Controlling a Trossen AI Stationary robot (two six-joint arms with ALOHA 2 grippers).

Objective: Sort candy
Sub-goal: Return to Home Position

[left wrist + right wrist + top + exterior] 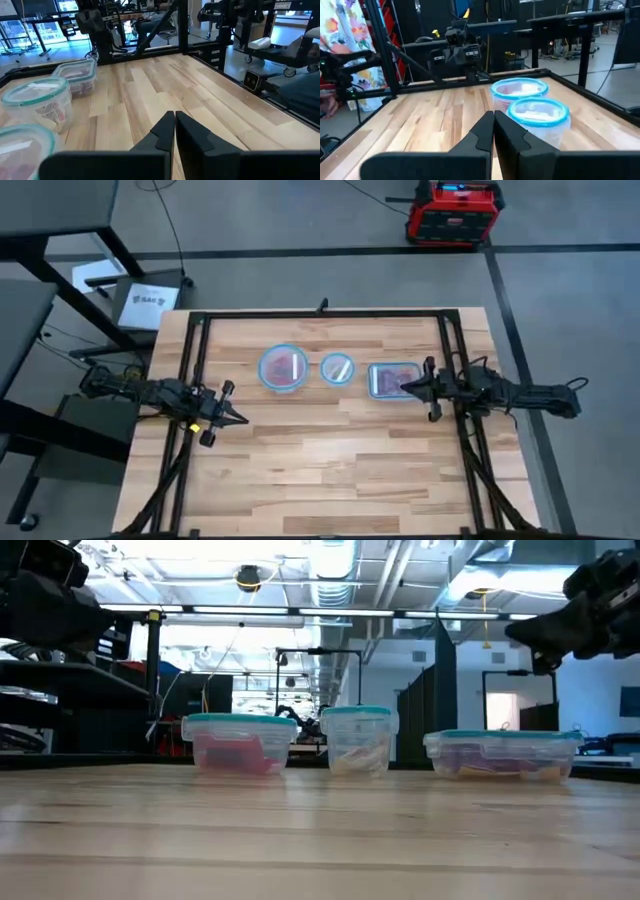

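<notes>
Red candy (284, 367), white sticks (337, 367) and mixed candy (388, 380) sit in 3 lidded tubs (236, 721) on the counter (330, 470). All look blurry. Left claw (240, 419) and right claw (406, 387) are pressed together.

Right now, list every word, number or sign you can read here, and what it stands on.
None can be read for certain.
White sheet beside the table: dark print, blurred.
Wrappers in the small round container: red print, too small.
Square tag beyond the table edge: pattern only, no letters.
</notes>
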